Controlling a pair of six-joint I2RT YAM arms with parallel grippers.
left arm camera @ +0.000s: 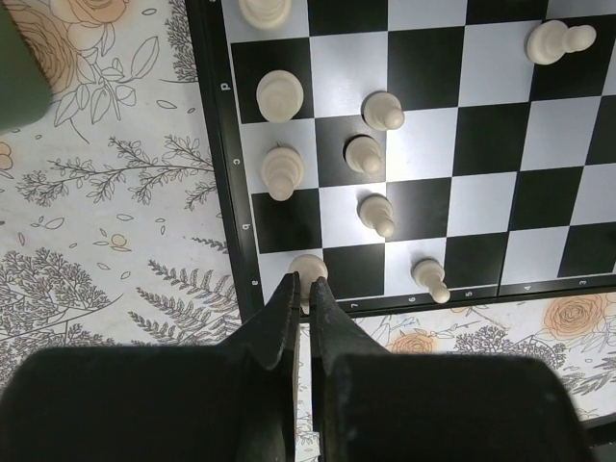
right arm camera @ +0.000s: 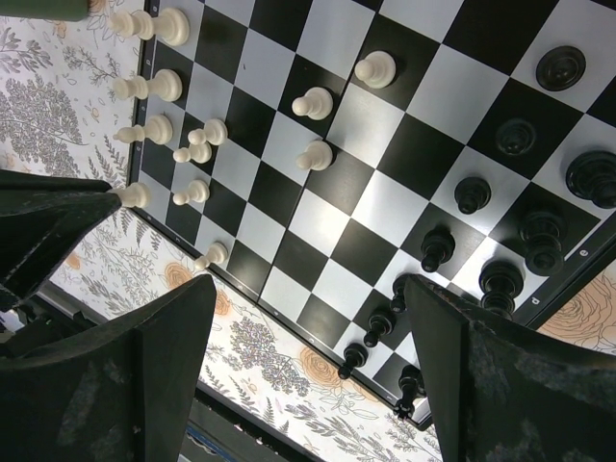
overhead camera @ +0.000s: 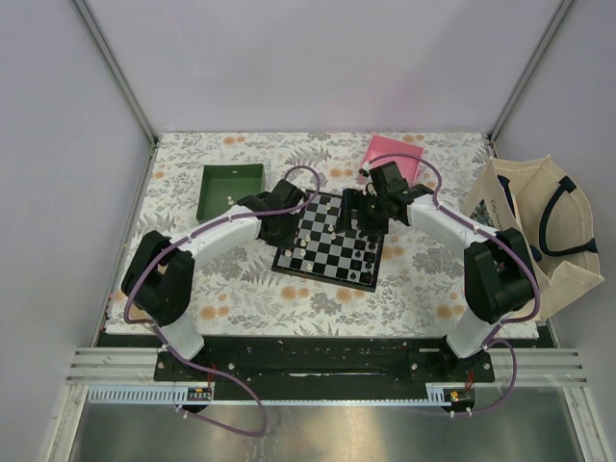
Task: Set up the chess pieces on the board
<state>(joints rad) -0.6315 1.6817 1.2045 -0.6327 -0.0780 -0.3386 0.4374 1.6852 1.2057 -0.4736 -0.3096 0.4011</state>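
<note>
Left wrist: left gripper (left arm camera: pixel 303 281) pinched shut, white piece (left arm camera: pixel 310 265) at its tips.
Lift straight off without toppling it; right gripper (right arm camera: pixel 303 289) gapes wide, empty, above the board (right arm camera: pixel 337 207).

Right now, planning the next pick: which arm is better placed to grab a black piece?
Right. The right claw hangs open over the black pieces; the left claw is shut, at a white corner piece.
</note>
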